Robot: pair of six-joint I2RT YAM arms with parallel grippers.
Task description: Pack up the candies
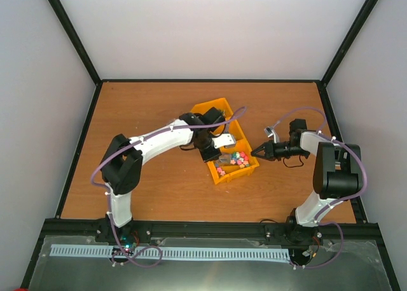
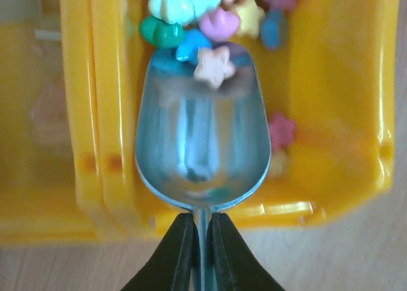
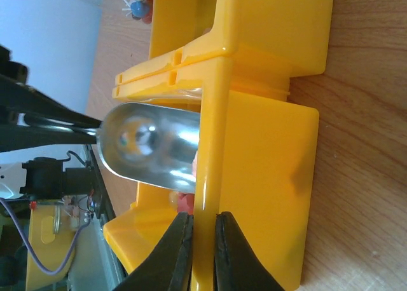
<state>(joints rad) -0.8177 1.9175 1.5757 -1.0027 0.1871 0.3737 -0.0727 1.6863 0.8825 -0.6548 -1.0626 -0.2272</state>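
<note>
Scooping appears to be the step in hand: the left gripper (image 2: 202, 222), its black jaws clamped on the thin handle of a shiny metal scoop (image 2: 202, 138), holds the bowl's lip against the heap of small pastel candies (image 2: 219, 24) lying inside an open yellow plastic bin (image 2: 343, 113) (one pale star sits on the lip), while the right gripper (image 3: 203, 230) pinches that bin's right wall. The next move likely calls for a shallow push under the heap, then a level lift. The bin stands right of centre on a brown wooden tabletop (image 1: 146, 113), enclosed by pale walls (image 1: 216, 24).
</note>
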